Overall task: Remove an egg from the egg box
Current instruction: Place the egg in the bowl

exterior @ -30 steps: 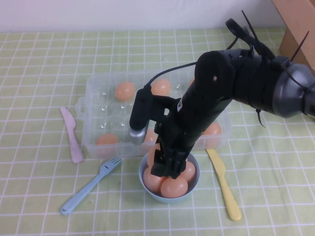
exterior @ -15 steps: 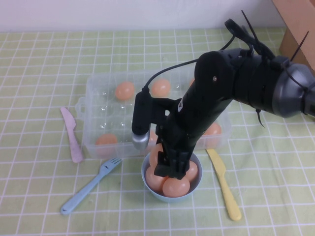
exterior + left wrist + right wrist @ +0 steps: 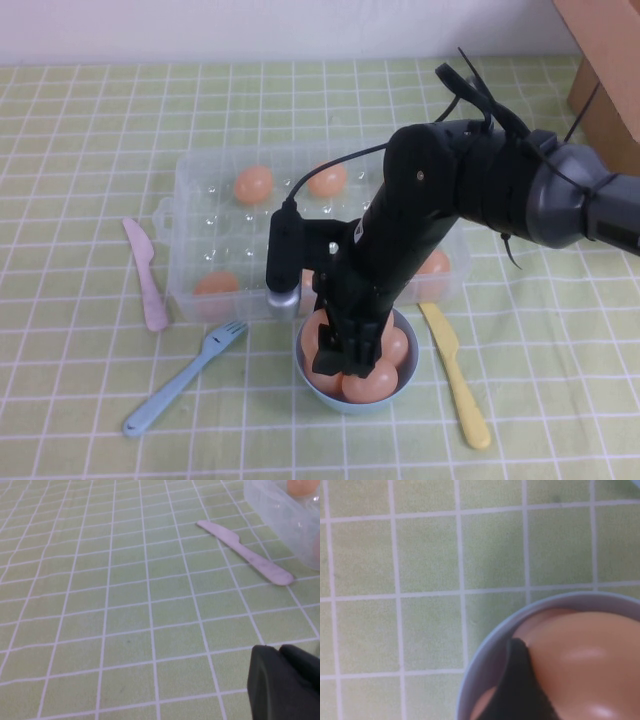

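- Right claw [image 3: 345, 350]: lowered into the light-blue bowl [image 3: 305, 375] just in front of the egg box [image 3: 200, 225]; opening cannot be told.
- Egg [image 3: 585, 665]: glossy, peach-orange, in the bowl, touching a claw finger [image 3: 522, 690].
- Egg box: clear plastic, round cells, on the checked table [image 3: 80, 400].
- Left claw [image 3: 285, 680]: over the table near a pink knife [image 3: 245, 552]; grip cannot be told.

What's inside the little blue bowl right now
The blue bowl holds several peach eggs, and the right gripper reaches in among them. The arm covers the bowl's middle, so the exact count is unclear. The left gripper sits apart over the tablecloth.
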